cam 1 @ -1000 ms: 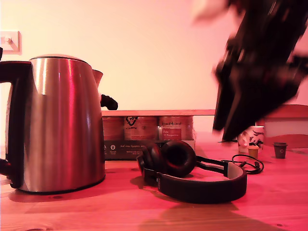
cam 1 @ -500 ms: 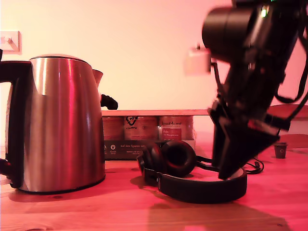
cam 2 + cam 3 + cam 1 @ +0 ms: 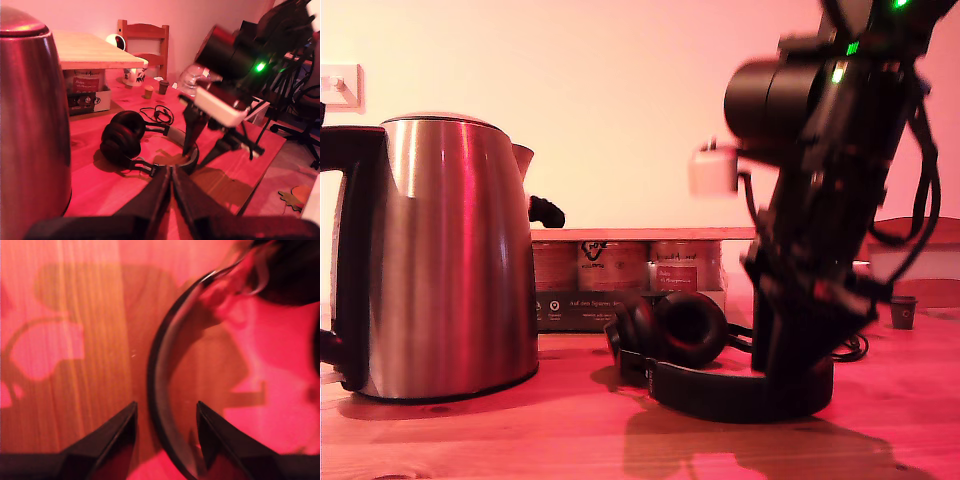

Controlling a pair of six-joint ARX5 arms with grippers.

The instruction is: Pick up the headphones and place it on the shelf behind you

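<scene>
**A:** What is my second end effector (image 3: 165, 440) doing?

**B:** Its jaws stand wide. The padded band of the black over-ear headphones (image 3: 156, 375) runs through the gap, and I cannot tell whether either finger touches it. The headphones lie on the reddish wooden surface (image 3: 90, 340) directly beneath.

**A:** How will they handle?

**B:** I'd judge them light, with a springy band that is smooth enough to slip. The ear cups sit at one end, so the load should tip that way and swing. Hold the crown of the arch, across the band's width.

**A:** And their look?

**B:** They are matte black with a paler sheen along the band's inner face. Two round cushioned cups are folded close together, just beyond the fingers. A thin black cable (image 3: 157, 112) lies near; I can't tell if it is attached.

**A:** Farther out?

**B:** The thin light-wood shelf (image 3: 640, 234) lies past the cups, on a dark box of jars (image 3: 620, 285). My first end effector (image 3: 170, 175) is pinched closed on nothing, well apart.
</scene>
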